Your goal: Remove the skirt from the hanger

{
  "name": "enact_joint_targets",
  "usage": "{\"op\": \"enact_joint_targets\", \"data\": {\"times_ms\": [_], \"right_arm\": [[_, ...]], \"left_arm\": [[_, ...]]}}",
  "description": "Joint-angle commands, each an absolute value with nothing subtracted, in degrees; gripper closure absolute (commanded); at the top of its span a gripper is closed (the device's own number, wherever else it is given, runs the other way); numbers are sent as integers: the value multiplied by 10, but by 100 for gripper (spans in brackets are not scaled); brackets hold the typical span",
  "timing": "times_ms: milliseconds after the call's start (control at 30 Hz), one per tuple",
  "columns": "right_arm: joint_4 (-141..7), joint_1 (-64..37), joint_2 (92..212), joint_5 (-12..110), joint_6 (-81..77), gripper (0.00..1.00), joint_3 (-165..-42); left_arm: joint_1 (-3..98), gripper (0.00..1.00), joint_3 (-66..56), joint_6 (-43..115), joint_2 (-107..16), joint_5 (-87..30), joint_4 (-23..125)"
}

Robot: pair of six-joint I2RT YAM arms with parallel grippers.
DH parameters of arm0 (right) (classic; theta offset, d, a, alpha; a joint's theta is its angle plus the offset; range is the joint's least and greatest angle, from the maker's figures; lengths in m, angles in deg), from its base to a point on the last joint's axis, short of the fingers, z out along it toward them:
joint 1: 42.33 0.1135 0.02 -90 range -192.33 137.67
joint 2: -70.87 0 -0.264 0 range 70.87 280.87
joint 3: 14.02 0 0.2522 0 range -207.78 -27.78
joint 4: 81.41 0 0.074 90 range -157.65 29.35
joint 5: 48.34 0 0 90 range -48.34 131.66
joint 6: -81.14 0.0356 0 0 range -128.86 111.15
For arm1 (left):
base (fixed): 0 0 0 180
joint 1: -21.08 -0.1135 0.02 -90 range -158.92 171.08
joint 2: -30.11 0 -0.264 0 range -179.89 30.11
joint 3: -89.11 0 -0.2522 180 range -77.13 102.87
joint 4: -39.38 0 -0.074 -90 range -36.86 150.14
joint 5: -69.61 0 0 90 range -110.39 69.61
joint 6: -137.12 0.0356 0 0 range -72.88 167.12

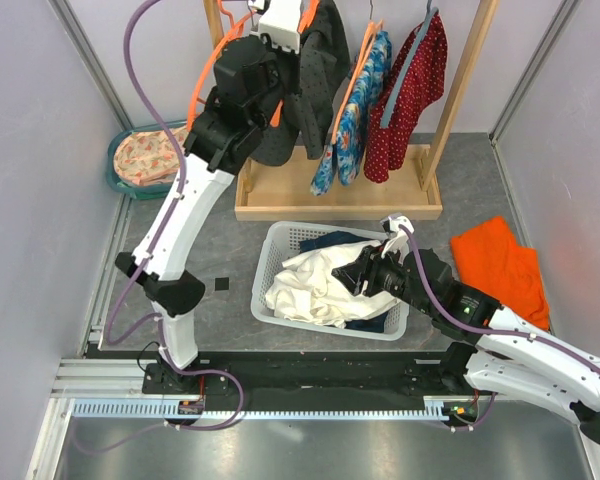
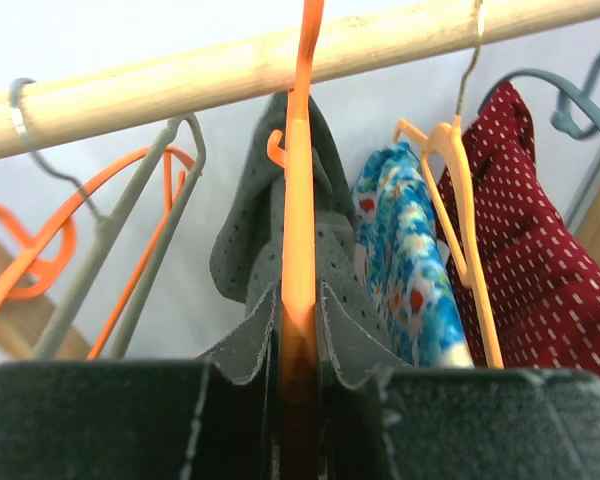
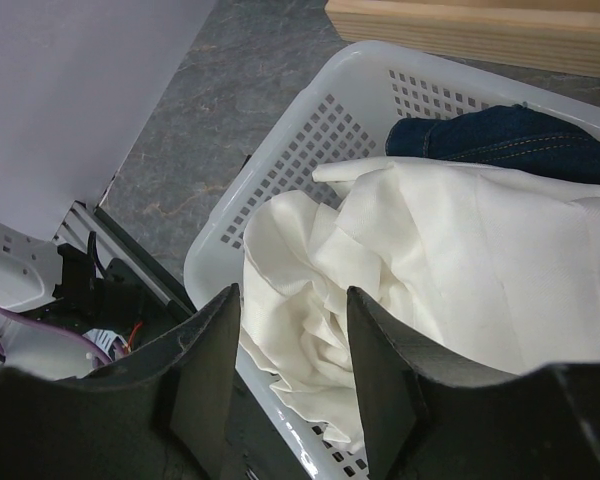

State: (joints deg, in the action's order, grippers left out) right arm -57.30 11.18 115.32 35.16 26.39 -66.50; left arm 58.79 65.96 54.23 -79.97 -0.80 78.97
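Left wrist: dark grey dotted skirt (image 2: 242, 245) on orange hanger (image 2: 298, 230).

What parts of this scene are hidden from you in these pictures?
- Left wrist view: the lower half of the skirt and how it fastens to the orange hanger, hidden behind the left claw.
- Top view: that claw's tips, covered by the left arm itself.
- Right wrist view: whatever lies under the white cloth in the basket.
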Motion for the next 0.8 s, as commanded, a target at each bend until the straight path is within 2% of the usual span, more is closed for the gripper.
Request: {"op": "enact_joint_targets", "data": {"times_ms": [0,133,233,333,367,433,467,600,767], "right_arm": [[-593,115,1149,352,264,46,-669],[-590,115,1144,352,264,46,-675],[-582,115,1144,361,260,41,-691],[-564,115,1152,366,234,28,-735],[-544,114,1155,361,224,20,-755],[-524,115,1170,348,200,13,-826],[-507,115,1178,344,174,2,-853],[-479,127,1242,327,96,2,-998],[-478,152,1320,325,29,2,-1095]], "left_arm": [[592,98,677,563,-724,-32,707],[593,98,664,557,-696,-42,733],[595,98,651,549,-671,-47,751],[601,98,630,540,-628,-47,776],[604,98,613,537,-604,-47,787],[607,98,593,527,-579,-49,798],[608,98,570,522,-553,-51,803],[612,98,513,517,-506,-56,828],[612,98,442,504,-464,-64,844]]}}
